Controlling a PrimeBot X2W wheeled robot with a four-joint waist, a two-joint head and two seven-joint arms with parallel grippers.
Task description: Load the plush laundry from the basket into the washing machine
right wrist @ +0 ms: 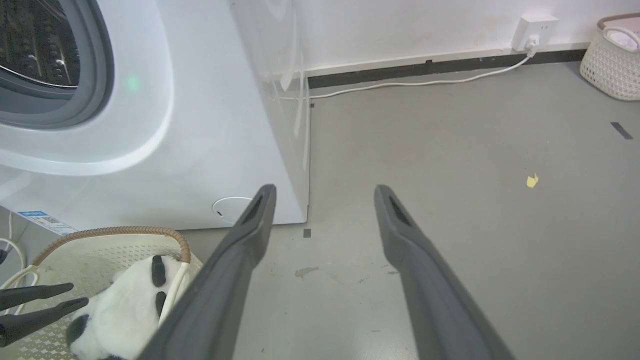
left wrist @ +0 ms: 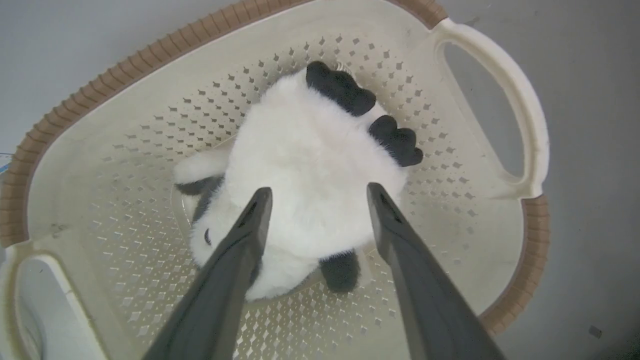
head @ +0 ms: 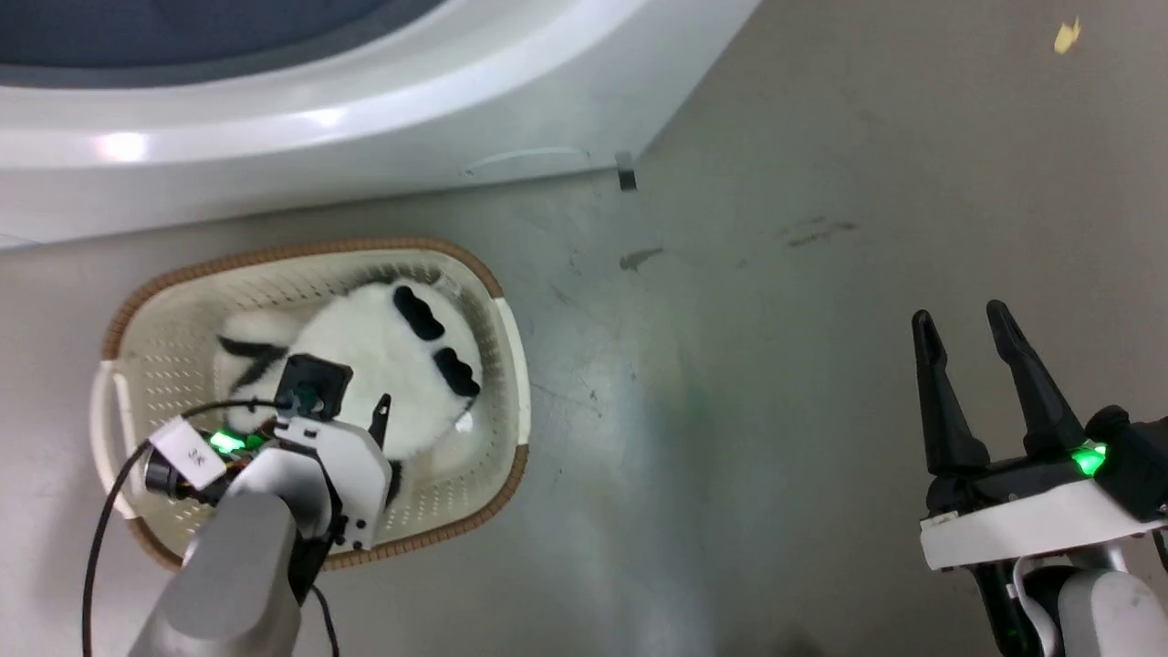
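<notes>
Left gripper [left wrist: 318, 190] hangs spread wide over the panda plush [left wrist: 300, 150] in the basket [left wrist: 100, 85]; right gripper [head: 959, 315] likewise parted, holding nothing

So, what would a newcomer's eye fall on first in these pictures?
The fluffy black-and-white plush laundry lies in the basket on the floor, with the open left pincer poised over it. Just beyond stands the white washing machine, its steel drum visible. The right pincer hangs open over the floor.

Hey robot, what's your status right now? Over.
Left gripper open over panda toy in basket. Right gripper open, idle over floor. Nothing seen between basket and washer.
</notes>
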